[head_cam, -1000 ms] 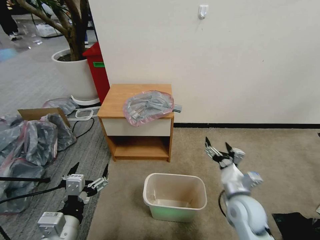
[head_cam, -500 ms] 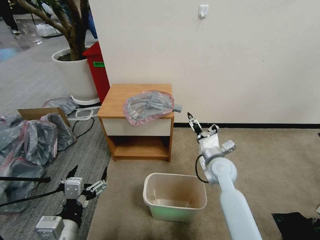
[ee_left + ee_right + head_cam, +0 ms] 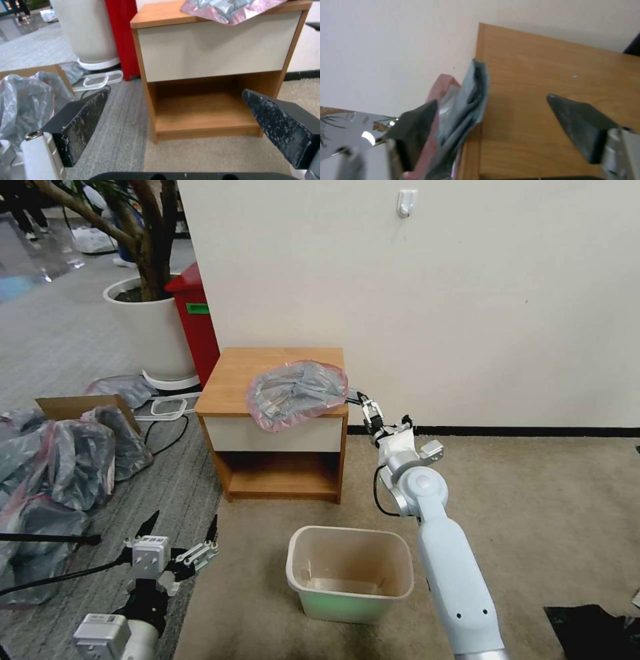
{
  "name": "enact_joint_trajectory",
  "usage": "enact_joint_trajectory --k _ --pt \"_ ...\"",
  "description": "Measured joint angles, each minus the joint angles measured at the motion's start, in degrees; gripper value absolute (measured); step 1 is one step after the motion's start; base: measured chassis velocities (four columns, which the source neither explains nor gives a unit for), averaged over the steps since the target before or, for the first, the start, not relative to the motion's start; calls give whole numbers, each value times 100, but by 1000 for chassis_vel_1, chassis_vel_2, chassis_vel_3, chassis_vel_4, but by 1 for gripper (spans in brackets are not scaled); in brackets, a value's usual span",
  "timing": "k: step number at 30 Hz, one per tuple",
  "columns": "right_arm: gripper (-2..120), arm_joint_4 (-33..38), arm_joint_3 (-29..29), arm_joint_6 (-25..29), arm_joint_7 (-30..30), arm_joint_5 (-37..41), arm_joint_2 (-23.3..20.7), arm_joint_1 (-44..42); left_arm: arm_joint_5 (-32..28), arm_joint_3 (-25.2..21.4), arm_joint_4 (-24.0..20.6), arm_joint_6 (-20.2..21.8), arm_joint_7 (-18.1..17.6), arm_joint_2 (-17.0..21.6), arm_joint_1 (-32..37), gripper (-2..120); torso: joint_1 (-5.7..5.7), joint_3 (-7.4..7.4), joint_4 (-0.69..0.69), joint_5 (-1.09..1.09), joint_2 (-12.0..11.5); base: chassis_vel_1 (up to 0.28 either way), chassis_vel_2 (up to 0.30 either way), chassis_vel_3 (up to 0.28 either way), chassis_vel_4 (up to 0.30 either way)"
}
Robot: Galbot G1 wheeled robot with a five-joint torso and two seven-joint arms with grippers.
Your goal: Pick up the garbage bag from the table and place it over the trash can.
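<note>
The garbage bag, grey with a pink rim, lies crumpled on the front right of the table, a wooden nightstand. Its folded grey tail hangs over the table's right edge. My right gripper is open at that edge, and in the right wrist view the tail sits between its fingers, close to one of them. The cream trash can stands on the carpet in front of the table. My left gripper hangs open low at the left, facing the table's drawer front.
A red bin and a large white plant pot stand behind the table's left. A heap of grey bags with a cardboard box and cables cover the floor at the left. The wall runs close behind the table.
My right arm has stretched forward and to the left, from above the carpet to the table's right edge by the bag's tail. The left gripper has hardly moved.
</note>
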Motion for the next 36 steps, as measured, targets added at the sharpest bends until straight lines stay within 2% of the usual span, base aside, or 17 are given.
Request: enact_joint_trajectory --k 2,4,6,9,10,14,15,19,20,21,24,30,32,36 --pt "83 -11 -11 4 -22 4 16 16 4 2 8 -4 1 -6 0 100 0 0 0 0 0 0 0 0 0" --pt "71 -27 -41 15 -80 4 83 64 26 14 30 -11 7 -26 -1 100 0 0 0 0 0 0 0 0 0" --pt "68 -30 -42 19 -88 4 101 77 45 19 35 -12 8 -32 -1 100 0 0 1 0 0 0 0 0 0" --pt "52 -58 -31 35 -98 3 191 119 113 42 45 -19 23 -50 -1 100 0 0 0 0 0 0 0 0 0" --pt "52 -58 -31 35 -98 3 191 119 113 42 45 -19 23 -50 -1 100 0 0 0 0 0 0 0 0 0" --pt "32 -67 -17 55 -102 4 223 132 128 61 61 -29 32 -63 2 100 0 0 0 0 0 0 0 0 0" --pt "32 -67 -17 55 -102 4 223 132 128 61 61 -29 32 -63 2 100 0 0 0 0 0 0 0 0 0" --pt "16 -66 34 71 -104 50 205 156 147 72 71 -42 45 -80 3 100 0 0 0 0 0 0 0 0 0" --pt "16 -66 34 71 -104 50 205 156 147 72 71 -42 45 -80 3 100 0 0 0 0 0 0 0 0 0" --pt "10 -64 63 71 -119 58 196 164 165 78 81 -55 48 -92 4 100 0 0 0 0 1 0 0 0 0" --pt "1 -60 105 60 -181 63 159 164 234 80 94 -109 54 -108 7 100 0 0 0 0 1 0 0 0 0" --pt "0 135 167 52 -197 102 43 19 280 87 100 -154 76 -122 14 100 0 0 1 1 1 0 0 0 0" --pt "0 358 163 50 -138 175 -5 -98 281 87 102 -156 79 -123 15 100 0 0 0 2 1 0 0 0 0" --pt "0 1236 18 16 -31 354 -221 -784 289 83 116 -175 87 -124 15 100 -1 -1 0 1 1 0 0 0 0"
